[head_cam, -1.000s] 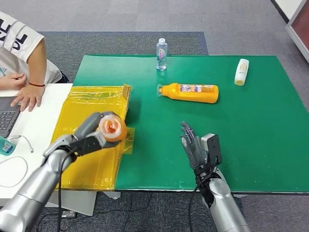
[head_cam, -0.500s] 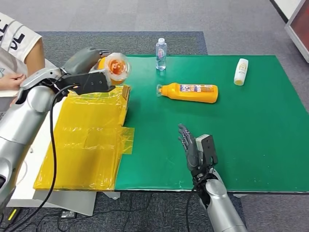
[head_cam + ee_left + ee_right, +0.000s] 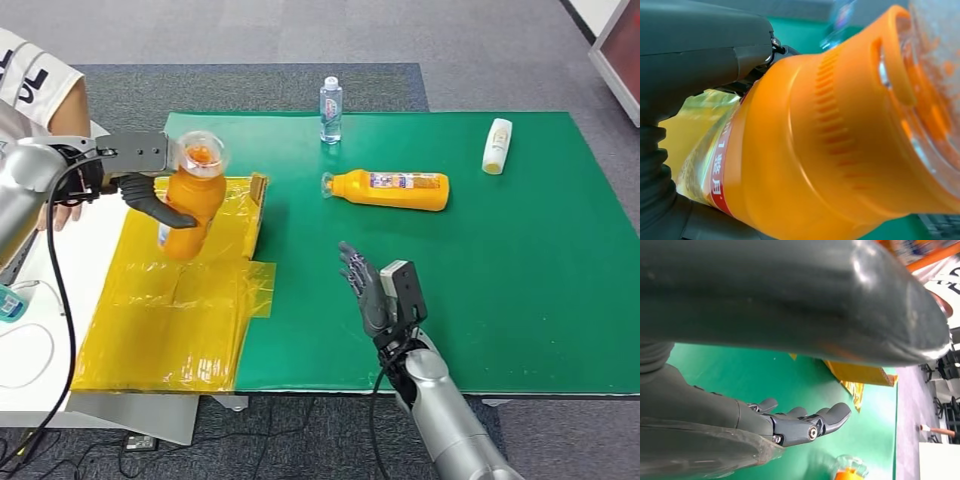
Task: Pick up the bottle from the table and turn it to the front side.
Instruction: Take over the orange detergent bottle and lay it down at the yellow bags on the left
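My left hand (image 3: 142, 187) grips an orange bottle (image 3: 189, 205) with a clear cap and holds it in the air over the far part of the yellow plastic sheet (image 3: 173, 310). The cap points up toward the camera and the body hangs down. Up close, the orange bottle (image 3: 821, 150) shows ribbed sides and a red-edged label, with my left hand (image 3: 704, 45) wrapped behind it. My right hand (image 3: 364, 292) hovers open over the near part of the green mat (image 3: 490, 280), holding nothing; its fingers (image 3: 802, 422) are stretched out flat above the mat.
A second orange bottle (image 3: 392, 190) lies on its side mid-mat. A small water bottle (image 3: 330, 110) stands at the far edge and a white bottle (image 3: 498, 146) lies far right. A person (image 3: 45, 80) sits at the white table on the left.
My left arm raised the already held orange bottle a little higher over the yellow sheet, then turned it so its body hangs down. My right hand drifted a little left.
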### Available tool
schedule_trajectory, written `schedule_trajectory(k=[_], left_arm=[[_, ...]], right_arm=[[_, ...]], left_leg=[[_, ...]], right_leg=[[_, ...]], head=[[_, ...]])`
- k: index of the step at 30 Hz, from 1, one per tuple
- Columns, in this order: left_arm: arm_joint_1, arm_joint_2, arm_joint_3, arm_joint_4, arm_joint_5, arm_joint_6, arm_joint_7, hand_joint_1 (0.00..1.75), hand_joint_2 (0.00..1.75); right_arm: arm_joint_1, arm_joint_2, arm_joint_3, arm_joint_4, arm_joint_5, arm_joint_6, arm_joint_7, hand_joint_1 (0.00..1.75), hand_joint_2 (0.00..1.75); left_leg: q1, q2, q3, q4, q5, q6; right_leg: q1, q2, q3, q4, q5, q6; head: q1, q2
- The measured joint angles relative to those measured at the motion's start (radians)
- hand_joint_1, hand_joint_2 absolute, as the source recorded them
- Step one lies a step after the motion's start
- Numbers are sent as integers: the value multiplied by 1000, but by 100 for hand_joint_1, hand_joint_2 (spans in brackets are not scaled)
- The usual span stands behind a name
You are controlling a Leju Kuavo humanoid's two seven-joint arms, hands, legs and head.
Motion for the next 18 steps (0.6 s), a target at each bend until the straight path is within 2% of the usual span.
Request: schedule_trajectory(k=[7, 18], left_arm=[[-21, 27, -103, 78, 15, 26, 11, 175, 175], [-28, 30, -208, 124, 7, 45, 37, 175, 175]], right_arm=[[-19, 2, 29, 24, -6, -8, 3, 0, 0], [-20, 3, 47, 31, -11, -16, 13, 0, 0]], left_leg=[[0, -1, -2, 0, 1, 0], [0, -1, -2, 0, 1, 1]], right_leg=[[0, -1, -1, 0, 1, 0], [0, -1, -1, 0, 2, 0]], head=[[0, 0], [0, 0]])
